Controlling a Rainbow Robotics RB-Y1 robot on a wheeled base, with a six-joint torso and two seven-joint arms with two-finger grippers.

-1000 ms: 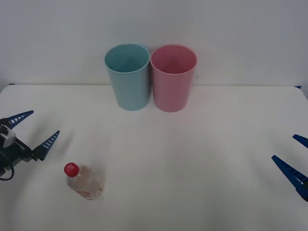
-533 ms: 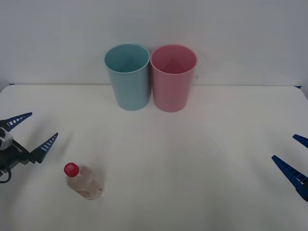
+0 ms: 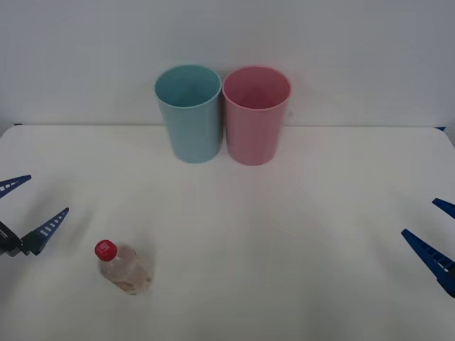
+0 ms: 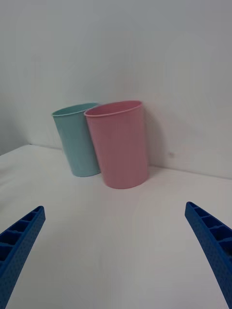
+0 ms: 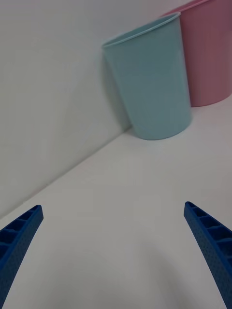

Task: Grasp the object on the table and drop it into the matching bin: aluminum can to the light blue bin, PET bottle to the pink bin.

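Bottle (image 3: 122, 267) stands untouched on the tabletop (image 3: 284, 234), near the left tool (image 3: 25, 211), which has drifted outward, wide open and empty; grasp not begun. Right tool (image 3: 435, 231) waits open.

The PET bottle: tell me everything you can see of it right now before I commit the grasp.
The PET bottle is small, clear plastic, with a red screw cap on and a reddish label band low on its body. It appears to stand upright on the white table, near the front on the robot's left. Nothing touches it. The open left gripper is just beside it, apart.
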